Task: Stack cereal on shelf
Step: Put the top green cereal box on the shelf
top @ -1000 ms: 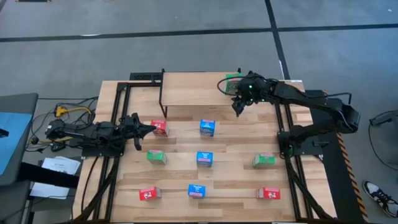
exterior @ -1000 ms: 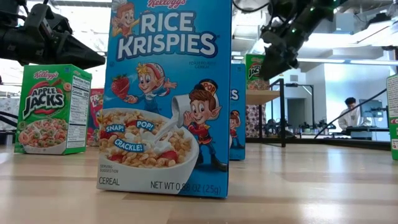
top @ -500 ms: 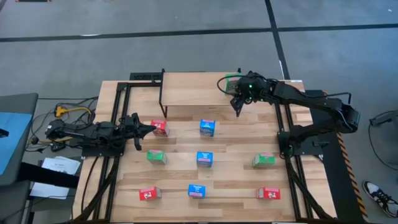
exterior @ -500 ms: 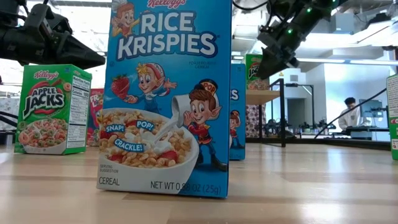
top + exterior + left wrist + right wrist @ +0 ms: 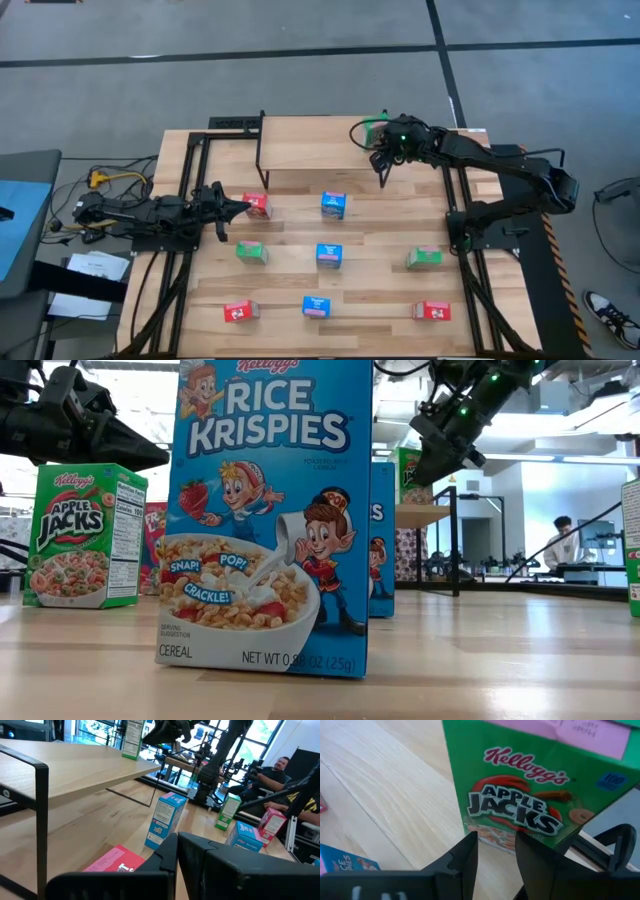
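Front row: the left front red box (image 5: 238, 311), front blue box (image 5: 316, 306) and right front red box (image 5: 432, 310) stand well apart on the tabletop (image 5: 290, 285), probably spaced so a gripper can fit either side of each one
Middle row: the left green box (image 5: 252, 252), middle blue box (image 5: 329, 255) and right green box (image 5: 425, 257) are spaced the same way and not yet on the shelf
Back row: the back red box (image 5: 257, 205) and back blue box (image 5: 334, 205) stand just in front of the shelf
Left gripper (image 5: 235, 208): raised over the table, tip just beside the back red box, fingers pressed together with nothing in them; I cannot tell if it touches the box, and it looks like waiting rather than grasping
Shelf (image 5: 320, 150): light wood top on black legs at the far side of the table, bare except at its right end
Shelved green box (image 5: 375, 128): upright on the shelf's far right corner, the only cereal up there; starting at the corner leaves the rest of the top free
Right gripper (image 5: 496, 855): raised near the shelf's right end, just in front of the shelved green box, fingers narrowly parted with nothing between them, which fits a box set down and let go
Progress: one of nine placed, by my judgement
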You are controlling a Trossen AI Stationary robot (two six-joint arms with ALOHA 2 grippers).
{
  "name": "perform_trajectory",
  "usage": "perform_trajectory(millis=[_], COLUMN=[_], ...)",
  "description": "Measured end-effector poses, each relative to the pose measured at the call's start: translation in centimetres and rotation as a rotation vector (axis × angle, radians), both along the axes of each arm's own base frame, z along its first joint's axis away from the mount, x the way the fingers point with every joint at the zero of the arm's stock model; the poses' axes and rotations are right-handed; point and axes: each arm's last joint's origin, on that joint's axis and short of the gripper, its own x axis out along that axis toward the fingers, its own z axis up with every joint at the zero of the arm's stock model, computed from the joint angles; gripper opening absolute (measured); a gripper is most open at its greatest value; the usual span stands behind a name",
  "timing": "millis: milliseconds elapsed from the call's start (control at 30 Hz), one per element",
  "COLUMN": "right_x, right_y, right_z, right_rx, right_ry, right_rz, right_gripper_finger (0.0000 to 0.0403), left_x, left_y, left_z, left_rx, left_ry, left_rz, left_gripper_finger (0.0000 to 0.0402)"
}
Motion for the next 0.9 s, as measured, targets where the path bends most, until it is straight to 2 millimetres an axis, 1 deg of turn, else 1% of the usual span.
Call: perform_trajectory(millis=[200, 333, 533, 633, 700, 900], right_x=[0.1, 0.4, 0.8, 0.8, 1.2, 2.4], right_y=[0.3, 0.8, 1.5, 1.4, 1.1, 0.3], right_z=[0.0, -0.1, 0.0, 0.1, 0.0, -1.2], right_rx=[0.039, 0.088, 0.101, 0.1, 0.093, 0.114], right_ry=[-0.034, -0.067, -0.092, -0.11, -0.129, -0.13], right_rz=[-0.031, -0.035, -0.023, -0.052, -0.058, -0.079], right_gripper_finger=[0.0154, 0.0154, 0.0154, 0.0154, 0.0154, 0.0154], left_x=[0.0, 0.0, 0.0, 0.0, 0.0, 0.0], left_y=[0.0, 0.0, 0.0, 0.0, 0.0, 0.0], left_z=[0.0, 0.0, 0.0, 0.0, 0.0, 0.0], left_rx=[0.02, 0.035, 0.027, 0.027, 0.027, 0.034], left_ry=[0.006, 0.011, 0.009, 0.008, 0.008, 0.011], left_rz=[0.001, 0.001, 0.001, 0.001, 0.001, 0.001], left_gripper_finger=[0.0, 0.0, 0.0, 0.0, 0.0, 0.0])
